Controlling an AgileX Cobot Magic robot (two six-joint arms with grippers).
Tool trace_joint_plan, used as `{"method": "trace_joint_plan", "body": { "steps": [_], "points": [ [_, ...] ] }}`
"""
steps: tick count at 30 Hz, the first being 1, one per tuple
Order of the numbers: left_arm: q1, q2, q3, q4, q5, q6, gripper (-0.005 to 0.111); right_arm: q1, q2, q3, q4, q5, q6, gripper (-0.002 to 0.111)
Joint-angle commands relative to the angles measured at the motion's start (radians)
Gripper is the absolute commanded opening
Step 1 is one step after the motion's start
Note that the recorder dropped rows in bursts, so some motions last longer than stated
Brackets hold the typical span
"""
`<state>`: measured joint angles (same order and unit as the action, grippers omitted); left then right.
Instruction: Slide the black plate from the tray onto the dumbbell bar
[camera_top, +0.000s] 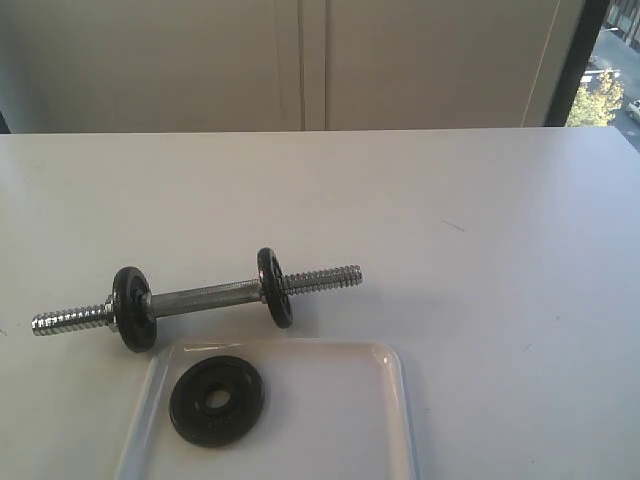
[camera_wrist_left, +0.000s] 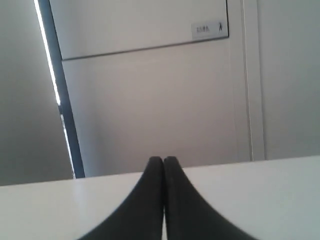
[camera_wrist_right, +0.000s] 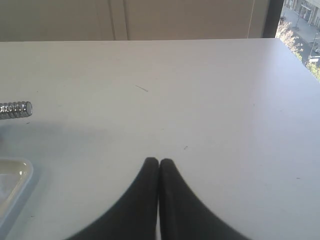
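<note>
dumbbell bar (camera_top: 205, 296): one
black plates on the bar (camera_top: 275, 287): two
tray (camera_top: 330, 425): one
black plate in the tray (camera_top: 216, 400): one
table (camera_top: 480, 250): one
grippers: two, left gripper (camera_wrist_left: 163, 159) and right gripper (camera_wrist_right: 159, 161)

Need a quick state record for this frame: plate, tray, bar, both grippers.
dumbbell bar: lying on table, two discs mounted, threaded ends bare
tray: on table, nearer camera than bar
black plate: flat in tray, not mounted
left gripper: shut, empty
right gripper: shut, empty, above table
</note>
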<state>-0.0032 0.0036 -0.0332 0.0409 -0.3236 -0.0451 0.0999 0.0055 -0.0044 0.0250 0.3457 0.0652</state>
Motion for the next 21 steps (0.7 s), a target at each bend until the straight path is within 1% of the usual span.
{"method": "trace_joint_plan", "body": {
  "steps": [1, 8, 11, 12, 14, 17, 21],
  "points": [
    [0.001, -0.004, 0.003, -0.001, -0.117, 0.001, 0.000, 0.002, -0.006, 0.004, 0.003, -0.002, 0.000, 0.000],
    [0.001, -0.004, 0.003, -0.001, -0.291, -0.008, 0.000, 0.002, -0.006, 0.004, 0.003, -0.002, 0.000, 0.000],
    [0.001, -0.004, 0.001, -0.024, -0.374, -0.008, 0.000, 0.002, -0.006, 0.004, 0.003, -0.002, 0.000, 0.000],
    [0.001, -0.004, -0.005, -0.041, -0.380, -0.008, 0.000, 0.002, -0.006, 0.004, 0.003, -0.002, 0.000, 0.000],
    [0.001, -0.004, -0.032, -0.082, -0.370, -0.013, 0.000, 0.002, -0.006, 0.004, 0.003, -0.002, 0.000, 0.000],
    [0.001, 0.050, -0.094, -0.096, -0.318, -0.077, 0.000, 0.002, -0.006, 0.004, 0.003, -0.002, 0.000, 0.000],
    [0.001, 0.194, -0.217, -0.085, -0.153, -0.141, 0.000, 0.002, -0.006, 0.004, 0.003, -0.002, 0.000, 0.000]
  ]
}}
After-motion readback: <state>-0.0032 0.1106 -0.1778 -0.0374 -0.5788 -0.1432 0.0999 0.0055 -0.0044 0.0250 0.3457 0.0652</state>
